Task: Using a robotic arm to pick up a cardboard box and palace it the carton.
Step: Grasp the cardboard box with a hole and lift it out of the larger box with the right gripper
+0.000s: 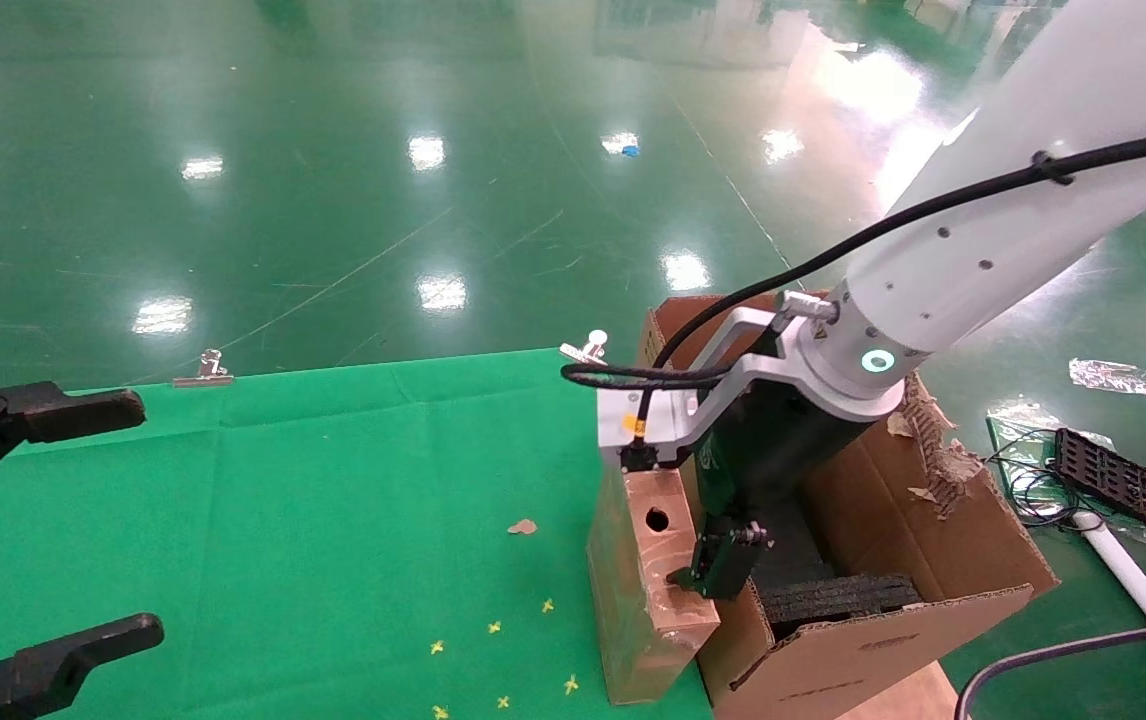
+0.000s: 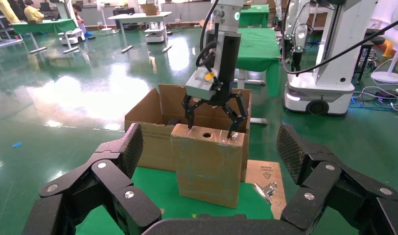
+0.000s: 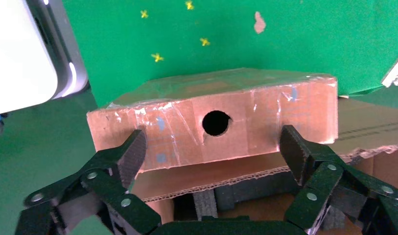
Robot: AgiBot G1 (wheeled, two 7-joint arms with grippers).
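— Nearest first?
— Left gripper (image 1: 138, 520), at 8 o'clock in the head view: parked high over the desk (image 1: 333, 480), fingers spread wide, holding nothing.

— And the cardboard box (image 1: 648, 600)?
— At 5 o'clock, standing on end on the green desk, pressed flat against the outer wall of the carton (image 1: 933, 540). Narrow face with the round hole (image 1: 656, 519) turned upward.

— Right gripper (image 3: 214, 142)?
— Directly over that narrow face, on the end of the white robotic arm (image 1: 973, 250) reaching in from 2 o'clock. Fingers (image 3: 133, 152) apart, one on each side of the hole, tips at or just touching the top face. Not clamped on anything, going by the wrist views.

— So which step?
— Seemingly still the approach: not yet lined up, not yet closed, box not yet lifted.

— Next move?
— Probably a move of the empty right gripper down beside the box, over the carton, with the box still standing where it is. Worth minding the glossy tape: likely slippery under the pads.

— Beyond that?
— Only shiny green floor (image 1: 333, 150) out toward 12 o'clock.
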